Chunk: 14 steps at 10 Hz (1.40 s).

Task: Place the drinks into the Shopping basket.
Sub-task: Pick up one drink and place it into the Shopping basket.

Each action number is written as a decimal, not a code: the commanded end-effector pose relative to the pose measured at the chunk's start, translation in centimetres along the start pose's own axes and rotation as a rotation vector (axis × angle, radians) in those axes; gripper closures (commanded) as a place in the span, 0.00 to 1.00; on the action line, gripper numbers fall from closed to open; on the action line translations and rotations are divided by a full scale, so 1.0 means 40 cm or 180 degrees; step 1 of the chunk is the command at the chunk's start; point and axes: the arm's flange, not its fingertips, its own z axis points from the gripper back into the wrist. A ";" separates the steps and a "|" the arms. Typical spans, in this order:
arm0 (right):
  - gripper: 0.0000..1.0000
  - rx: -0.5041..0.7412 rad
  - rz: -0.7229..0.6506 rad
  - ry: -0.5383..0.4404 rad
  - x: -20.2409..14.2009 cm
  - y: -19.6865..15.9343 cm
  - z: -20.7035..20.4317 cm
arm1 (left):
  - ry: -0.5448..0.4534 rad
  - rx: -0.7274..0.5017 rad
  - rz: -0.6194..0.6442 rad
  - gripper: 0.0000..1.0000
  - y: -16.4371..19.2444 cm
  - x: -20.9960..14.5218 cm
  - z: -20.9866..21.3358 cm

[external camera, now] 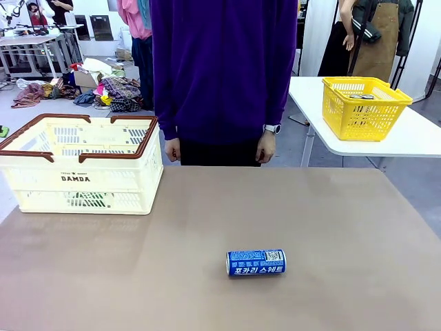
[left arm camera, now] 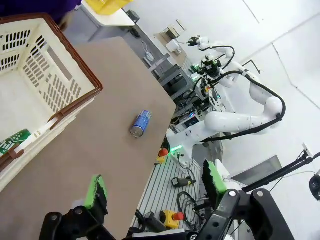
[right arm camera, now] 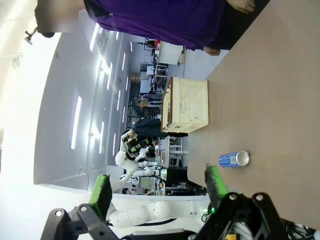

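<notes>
A blue can (external camera: 255,263) with white Korean lettering lies on its side on the brown table, near the front middle; it is also the blue can (left arm camera: 140,123) in the left wrist view and the blue can (right arm camera: 233,159) in the right wrist view. The cream Shopping basket (external camera: 41,186) marked DAMDA stands at the table's far left, and a green can (left arm camera: 14,141) lies inside the Shopping basket (left arm camera: 80,80). My left gripper (left arm camera: 155,187) is open, high above the table, nothing between its green pads. My right gripper (right arm camera: 157,187) is open too, far from the can.
A person in a purple top (external camera: 220,69) stands at the table's far edge, hands (external camera: 265,153) hanging at the sides. A smaller yellow basket (external camera: 364,107) sits on a white side table (external camera: 420,138) at the back right. Brown tabletop (external camera: 310,207) surrounds the can.
</notes>
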 end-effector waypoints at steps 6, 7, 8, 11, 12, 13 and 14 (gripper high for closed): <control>0.00 0.0065 -0.0005 -0.0031 0.004 0.012 0.001 | 0.0000 0.0000 0.0000 0.00 0.000 0.000 0.000; 0.00 0.0065 -0.0005 -0.0031 0.004 0.012 0.001 | 0.0528 0.0211 -0.0160 0.00 -0.032 0.109 -0.078; 0.00 0.0065 -0.0005 -0.0031 0.004 0.012 0.001 | 0.1128 0.0303 -0.0405 0.00 -0.058 0.226 -0.184; 0.00 0.0065 -0.0005 -0.0031 0.004 0.012 0.001 | 0.2209 0.0964 -0.0938 0.00 -0.096 0.455 -0.631; 0.00 0.0065 -0.0005 -0.0031 0.004 0.012 0.001 | 0.2751 0.0807 -0.1115 0.00 -0.099 0.455 -0.798; 0.00 0.0065 -0.0005 -0.0031 0.004 0.012 0.001 | 0.3186 0.0724 -0.1258 0.00 -0.106 0.402 -0.959; 0.00 0.0065 -0.0005 -0.0031 0.004 0.012 0.001 | 0.3563 0.0819 -0.1403 0.00 -0.113 0.327 -1.108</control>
